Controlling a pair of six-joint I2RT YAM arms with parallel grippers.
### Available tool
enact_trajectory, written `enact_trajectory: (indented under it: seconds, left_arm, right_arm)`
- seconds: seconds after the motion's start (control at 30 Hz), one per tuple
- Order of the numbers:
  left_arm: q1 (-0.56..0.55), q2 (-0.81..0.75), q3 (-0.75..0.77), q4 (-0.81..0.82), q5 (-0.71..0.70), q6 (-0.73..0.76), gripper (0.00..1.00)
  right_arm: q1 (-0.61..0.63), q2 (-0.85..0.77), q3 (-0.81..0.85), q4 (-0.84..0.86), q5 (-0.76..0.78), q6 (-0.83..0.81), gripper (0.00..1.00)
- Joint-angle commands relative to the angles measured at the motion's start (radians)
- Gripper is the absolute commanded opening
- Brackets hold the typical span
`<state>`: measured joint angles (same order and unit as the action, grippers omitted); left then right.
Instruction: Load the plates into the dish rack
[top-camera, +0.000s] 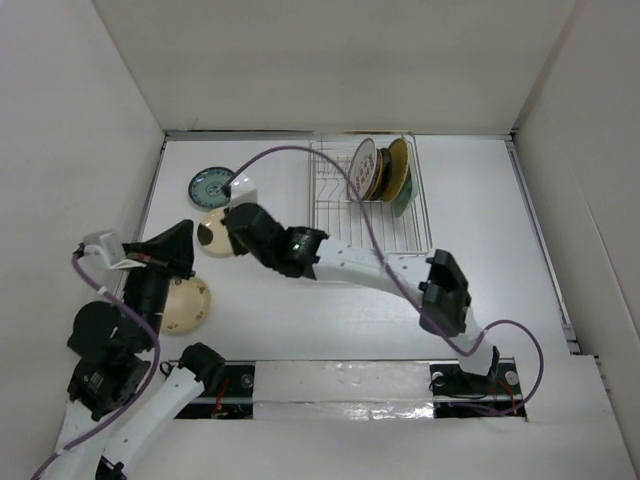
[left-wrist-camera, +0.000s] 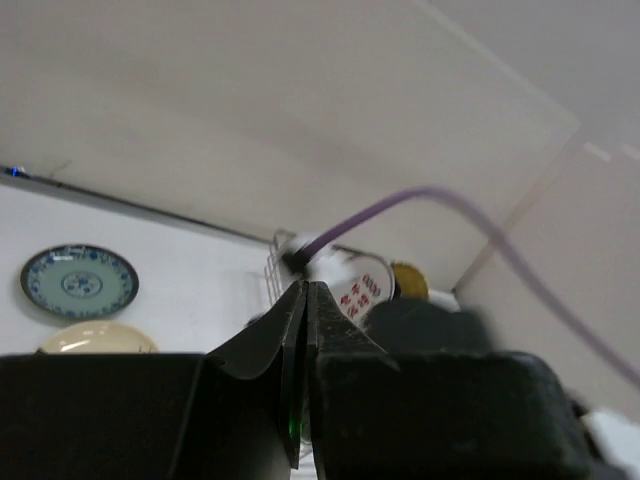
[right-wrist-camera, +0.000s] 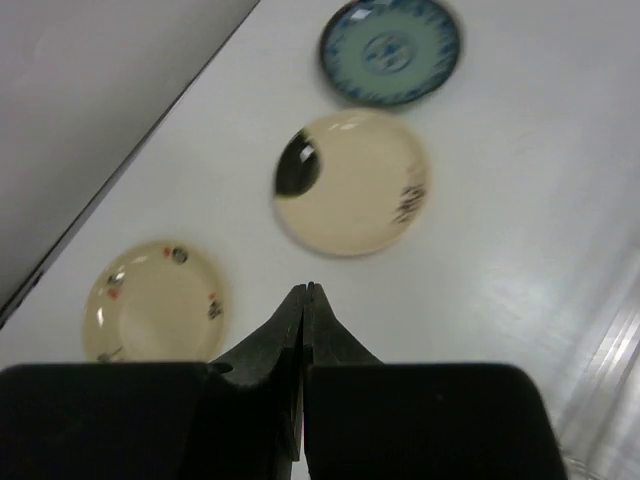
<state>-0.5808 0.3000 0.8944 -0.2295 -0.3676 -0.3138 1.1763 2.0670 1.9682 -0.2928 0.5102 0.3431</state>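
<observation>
The silver wire dish rack (top-camera: 335, 215) stands at the back right of centre. It holds a white plate with red characters (top-camera: 362, 166), a gold plate (top-camera: 398, 163) and darker plates between and behind them, all on edge. A teal patterned plate (top-camera: 212, 184), a cream plate with a black patch (top-camera: 211, 240) and a second cream plate (top-camera: 186, 305) lie flat on the table. My right gripper (top-camera: 231, 236) is shut and empty over the right side of the black-patched plate (right-wrist-camera: 350, 182). My left gripper (top-camera: 184, 232) is shut and empty, high up by the black-patched plate.
White walls enclose the table on the left, back and right. A purple cable (top-camera: 300, 152) arcs from the right wrist across the rack's front. The right arm (top-camera: 360, 265) stretches across the middle of the table. The left wrist view shows the rack (left-wrist-camera: 274, 268) and teal plate (left-wrist-camera: 80, 282) ahead.
</observation>
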Motion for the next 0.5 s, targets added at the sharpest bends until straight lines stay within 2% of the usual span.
enact_trajectory:
  seconds: [0.0, 0.07, 0.1, 0.13, 0.23, 0.3, 0.47]
  left_arm:
    - [0.002, -0.032, 0.092, -0.001, -0.074, -0.001, 0.0]
    - [0.002, -0.044, 0.115, -0.027, -0.071, -0.002, 0.0]
    - [0.002, -0.047, 0.121, -0.04, -0.07, -0.004, 0.03]
    - [0.002, -0.055, 0.132, -0.051, -0.068, -0.007, 0.06]
    - [0.002, -0.071, 0.147, -0.093, -0.051, -0.002, 0.21]
    - [0.002, -0.079, 0.159, -0.125, -0.044, 0.002, 0.29]
    - [0.002, -0.079, 0.224, -0.197, -0.042, 0.013, 0.34]
  right_arm:
    - [0.026, 0.112, 0.098, 0.037, -0.139, 0.085, 0.0]
    - [0.049, 0.165, 0.139, 0.043, -0.183, 0.137, 0.02]
    - [0.049, 0.21, 0.168, 0.055, -0.221, 0.155, 0.1]
    - [0.049, 0.235, 0.184, 0.06, -0.242, 0.181, 0.28]
    - [0.049, 0.327, 0.247, 0.06, -0.292, 0.23, 0.56]
    - [0.049, 0.372, 0.279, 0.06, -0.332, 0.253, 0.62]
    - [0.049, 0.491, 0.31, 0.092, -0.395, 0.336, 0.65]
